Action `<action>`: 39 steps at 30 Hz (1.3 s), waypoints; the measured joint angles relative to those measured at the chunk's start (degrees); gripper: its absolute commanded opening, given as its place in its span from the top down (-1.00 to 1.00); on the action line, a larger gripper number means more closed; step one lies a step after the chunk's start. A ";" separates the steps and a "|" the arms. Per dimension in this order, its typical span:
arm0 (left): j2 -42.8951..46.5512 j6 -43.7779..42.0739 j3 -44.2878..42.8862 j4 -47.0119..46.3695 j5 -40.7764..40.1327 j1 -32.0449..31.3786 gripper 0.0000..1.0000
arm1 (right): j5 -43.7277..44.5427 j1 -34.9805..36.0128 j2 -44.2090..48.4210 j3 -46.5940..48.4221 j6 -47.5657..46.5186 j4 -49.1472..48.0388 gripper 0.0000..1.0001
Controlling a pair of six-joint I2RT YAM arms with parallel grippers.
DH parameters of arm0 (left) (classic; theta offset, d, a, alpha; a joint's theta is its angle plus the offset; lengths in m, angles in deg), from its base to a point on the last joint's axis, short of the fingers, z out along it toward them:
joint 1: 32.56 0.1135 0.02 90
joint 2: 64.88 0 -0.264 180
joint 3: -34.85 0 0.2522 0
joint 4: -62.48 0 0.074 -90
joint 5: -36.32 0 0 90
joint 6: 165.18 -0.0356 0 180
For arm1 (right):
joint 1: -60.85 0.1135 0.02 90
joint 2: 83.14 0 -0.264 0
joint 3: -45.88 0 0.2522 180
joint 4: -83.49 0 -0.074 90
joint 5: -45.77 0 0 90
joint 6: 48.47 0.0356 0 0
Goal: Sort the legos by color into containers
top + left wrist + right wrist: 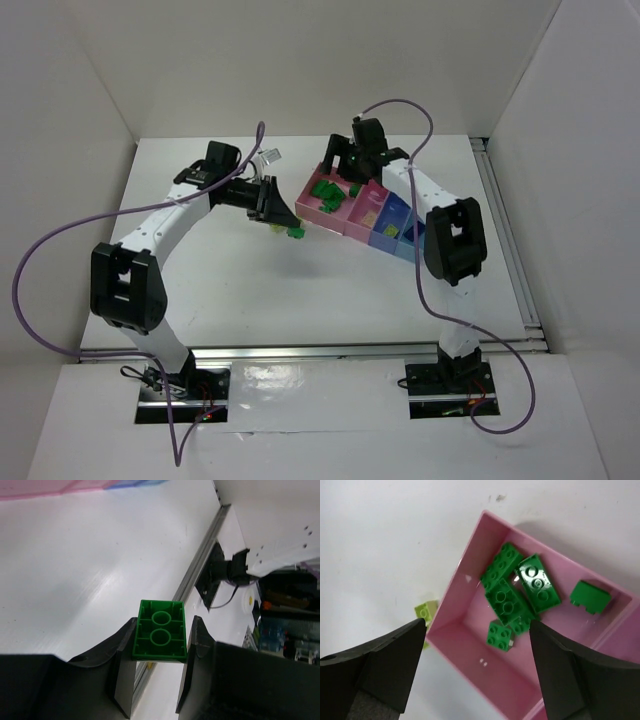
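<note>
A white counter (300,290) is enclosed by white walls (300,60). A dark green lego (160,636) is clamped, underside showing, between the fingers of the left hand (159,652). The right hand (480,675) is spread wide and holds nothing; the pink container (451,596) with green legos (507,602) lies directly beneath it, a yellow-green lego (425,611) just outside its wall.

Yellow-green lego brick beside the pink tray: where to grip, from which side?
Come straight down with the right claw, pinching the two faces that run away from the pink plastic tray wall. The small yellow-green lego brick lies flat, studs up, close beside that wall, so a finger there probably won't fit.
</note>
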 measured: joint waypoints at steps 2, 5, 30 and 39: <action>-0.24 2.16 -0.83 -0.66 -1.73 -0.22 1.00 | 1.36 0.20 -3.74 5.40 -1.55 3.37 -0.84; -1.53 3.65 -3.82 -1.84 -3.26 -0.55 1.00 | 1.38 0.22 -3.26 5.11 -3.19 5.22 -0.63; -5.75 5.16 -6.75 -4.26 6.47 -0.87 1.00 | -56.94 0.42 15.74 -25.44 -6.12 -20.50 -0.36; -5.75 5.07 -6.75 -4.42 6.95 -0.83 1.00 | -60.43 2.10 14.34 -23.28 -7.56 -18.78 -0.08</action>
